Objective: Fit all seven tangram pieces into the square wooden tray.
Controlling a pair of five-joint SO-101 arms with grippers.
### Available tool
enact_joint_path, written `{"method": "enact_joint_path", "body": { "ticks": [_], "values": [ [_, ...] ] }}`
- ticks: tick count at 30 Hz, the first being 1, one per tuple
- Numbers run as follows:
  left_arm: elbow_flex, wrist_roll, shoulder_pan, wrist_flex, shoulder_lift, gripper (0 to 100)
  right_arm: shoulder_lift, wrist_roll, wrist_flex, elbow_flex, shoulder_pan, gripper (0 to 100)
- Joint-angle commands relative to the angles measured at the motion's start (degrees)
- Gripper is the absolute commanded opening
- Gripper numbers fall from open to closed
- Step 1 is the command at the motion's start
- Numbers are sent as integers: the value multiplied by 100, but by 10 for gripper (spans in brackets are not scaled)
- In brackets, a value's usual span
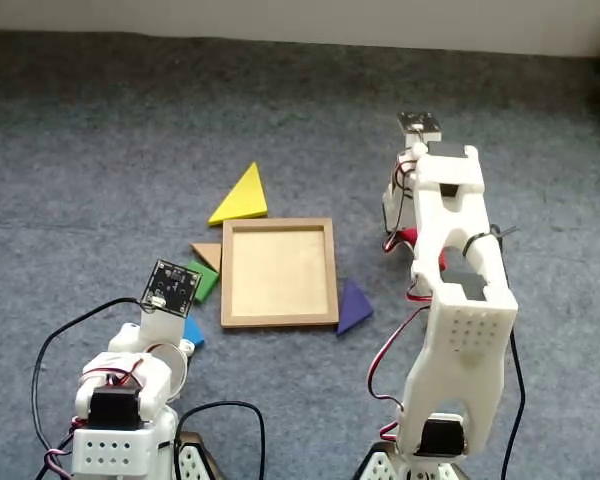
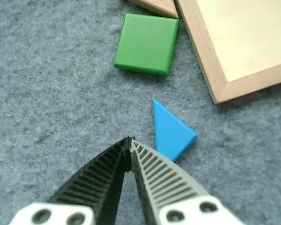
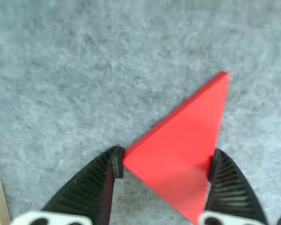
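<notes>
High view: the tray (image 1: 278, 225) lies empty between both arms.

Left wrist view: the left pincer (image 2: 130, 143) is closed on nothing, with the blue triangle (image 2: 172, 132) just beside its tips.

Right wrist view: the right pincer (image 3: 166, 153) is closing around the red triangle (image 3: 187, 126).

This looks like the first pickup. The next move calls for lifting the piece across into the tray.

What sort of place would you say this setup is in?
Probably a hobby or lab robotics bench: a grey carpeted surface, a white left arm and right arm, and a wooden tray with a yellow triangle near it.
</notes>
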Motion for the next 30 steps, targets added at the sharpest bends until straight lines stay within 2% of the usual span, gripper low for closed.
{"method": "enact_joint_path", "body": {
  "ticks": [1,6,12,23,30],
  "values": [
    [119,53,-66,26,-48,7,-145,105,75,-259,31,198],
    [119,53,-66,26,-48,7,-215,114,330,-347,-31,196],
    [119,53,-66,26,-48,7,-971,114,629,-382,-251,196],
    [119,53,-66,26,-48,7,-1982,62,1648,-374,-1147,196],
    [119,53,-66,26,-48,7,-2070,97,1341,-374,-804,199]
  ]
}}
